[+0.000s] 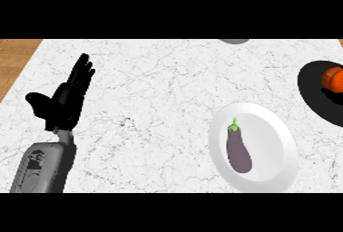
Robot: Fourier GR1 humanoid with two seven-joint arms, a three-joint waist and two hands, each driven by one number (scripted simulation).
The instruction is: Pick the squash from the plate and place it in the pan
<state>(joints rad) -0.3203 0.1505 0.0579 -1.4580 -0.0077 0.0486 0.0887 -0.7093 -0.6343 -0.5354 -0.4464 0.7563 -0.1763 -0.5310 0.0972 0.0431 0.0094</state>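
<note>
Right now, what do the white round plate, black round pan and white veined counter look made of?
White round plate: likely glazed ceramic, smooth and evenly white. Black round pan: dark matte, perhaps coated metal; no glare shows. White veined counter: marble-like stone, grey veins throughout.

Partly past right edge: pan (312,88), orange thing (334,78)
</note>
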